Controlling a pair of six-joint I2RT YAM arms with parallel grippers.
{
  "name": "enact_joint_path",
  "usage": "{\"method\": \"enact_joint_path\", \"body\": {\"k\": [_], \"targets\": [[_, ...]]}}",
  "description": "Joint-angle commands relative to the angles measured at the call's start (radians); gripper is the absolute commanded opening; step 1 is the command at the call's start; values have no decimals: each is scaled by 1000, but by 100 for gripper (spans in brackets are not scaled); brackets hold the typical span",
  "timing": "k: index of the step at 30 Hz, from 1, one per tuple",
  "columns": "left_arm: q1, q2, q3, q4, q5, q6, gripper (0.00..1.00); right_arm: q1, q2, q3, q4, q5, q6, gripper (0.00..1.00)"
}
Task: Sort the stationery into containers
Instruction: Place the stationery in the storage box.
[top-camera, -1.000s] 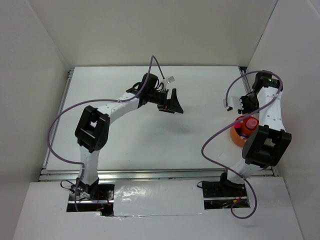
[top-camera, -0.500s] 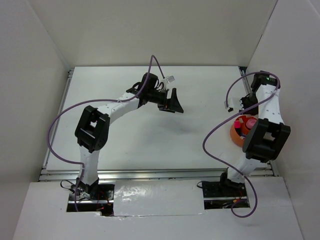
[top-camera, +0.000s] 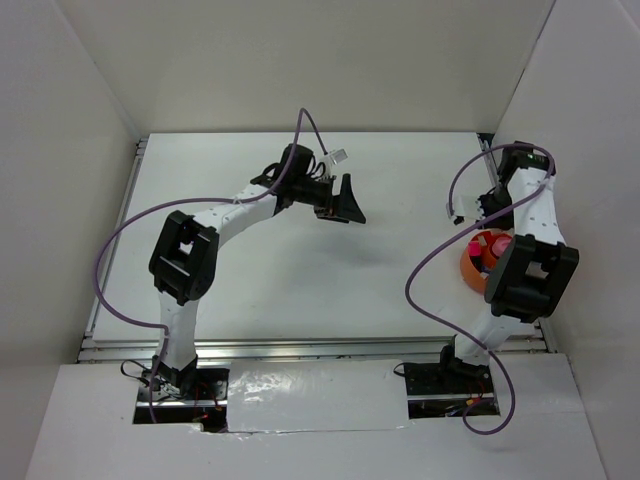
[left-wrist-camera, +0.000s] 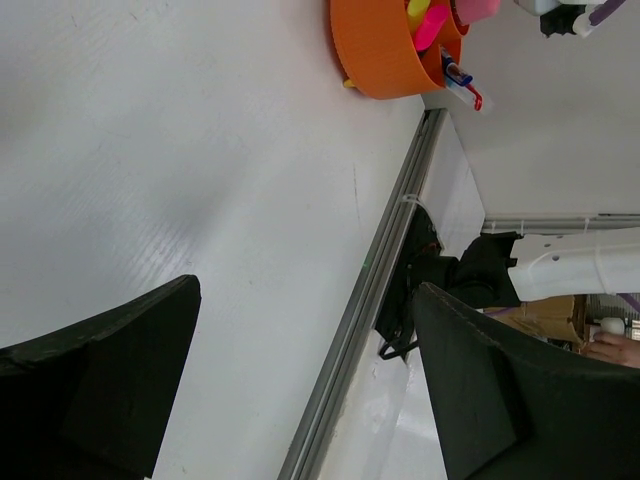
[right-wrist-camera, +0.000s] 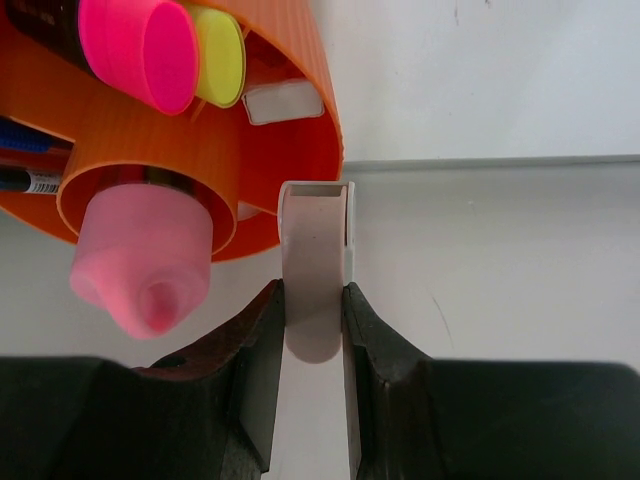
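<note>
The bright-orange cup (right-wrist-camera: 300, 150) holds a pink tube (right-wrist-camera: 145, 270), highlighters with a pink cap (right-wrist-camera: 140, 50) and a yellow cap (right-wrist-camera: 220, 55), thin pens (right-wrist-camera: 30, 160) and a whitish eraser (right-wrist-camera: 283, 103). My right gripper (right-wrist-camera: 312, 300) is shut on another whitish-pink eraser (right-wrist-camera: 315, 230), held just outside the cup's rim, over the table. From above, the cup (top-camera: 472, 270) sits at the right edge under my right gripper (top-camera: 480, 212). My left gripper (top-camera: 345, 205) hangs open and empty over the middle of the table. In its wrist view (left-wrist-camera: 305, 295) the cup (left-wrist-camera: 375, 50) is far off.
The right wall stands close behind the cup. A metal rail (left-wrist-camera: 370, 290) runs along the table's near edge. The right arm's purple cable (top-camera: 430, 270) loops over the table left of the cup.
The right wrist has shifted slightly to the left, covering a little more of the cup. The left arm has barely moved.
</note>
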Motion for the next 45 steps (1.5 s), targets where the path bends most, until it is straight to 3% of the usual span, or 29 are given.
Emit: {"method": "enact_joint_path", "body": {"k": [1, 15, 24, 31, 36, 41, 45], "targets": [[4, 9, -3, 43, 29, -12, 99, 18, 16, 32, 7, 4, -156, 21], [20, 18, 23, 26, 34, -8, 99, 32, 4, -19, 18, 47, -170, 29], [20, 17, 22, 33, 28, -12, 99, 18, -45, -72, 69, 48, -285, 29], [20, 14, 25, 20, 29, -3, 99, 26, -44, -66, 75, 56, -285, 46], [21, 14, 31, 17, 28, 2, 99, 27, -48, -68, 96, 56, -284, 52], [21, -6, 49, -16, -12, 46, 99, 27, -42, 25, 101, 37, -276, 48], [21, -46, 66, -50, -85, 98, 99, 33, -53, 174, 61, -65, -235, 33]]}}
